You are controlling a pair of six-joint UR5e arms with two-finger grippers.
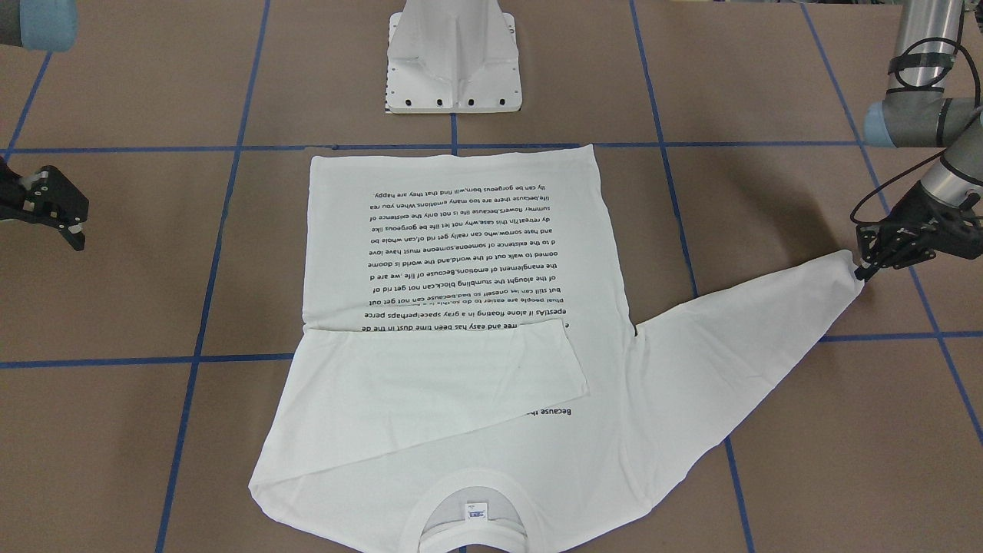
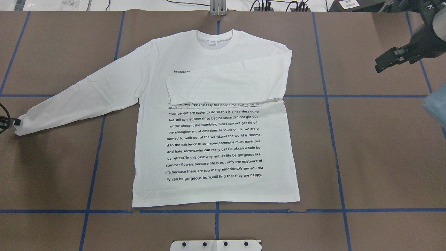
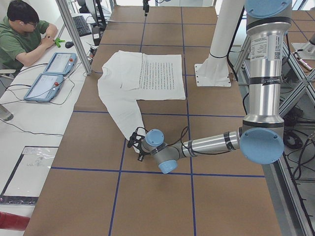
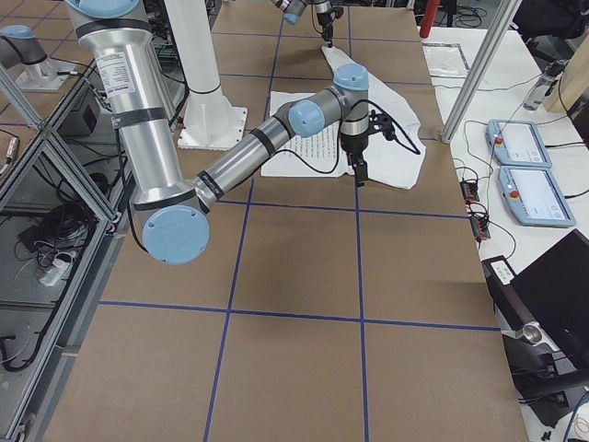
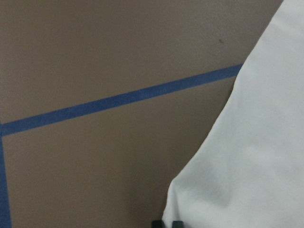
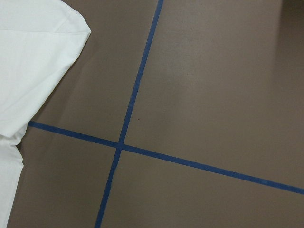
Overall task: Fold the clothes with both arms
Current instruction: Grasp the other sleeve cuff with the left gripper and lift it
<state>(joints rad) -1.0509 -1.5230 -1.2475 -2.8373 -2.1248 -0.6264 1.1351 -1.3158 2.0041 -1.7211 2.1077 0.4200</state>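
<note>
Our left gripper (image 2: pixel 15 122) has its jaws clamped on the cuff (image 2: pixel 24 126) of the T-shirt (image 2: pixel 216 139), which lies flat, print up, on the table (image 2: pixel 366 157), that sleeve reaching toward 8 o'clock in the overhead view. Our right gripper (image 2: pixel 381 66) hovers at the shirt's 2 o'clock, jaws apart, touching nothing

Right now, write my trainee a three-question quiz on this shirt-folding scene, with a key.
1. True or false: both sleeves of the shirt are folded across its chest.
2. Pick one. The left fingers meet the shirt at: A, the collar; B, the cuff of the stretched-out sleeve; C, the bottom hem.
3. Fill in: the right fingers hang apart from the shirt, over the bare ____.

Key: 1 false, only one sleeve is folded across; 2 B; 3 table.
</note>
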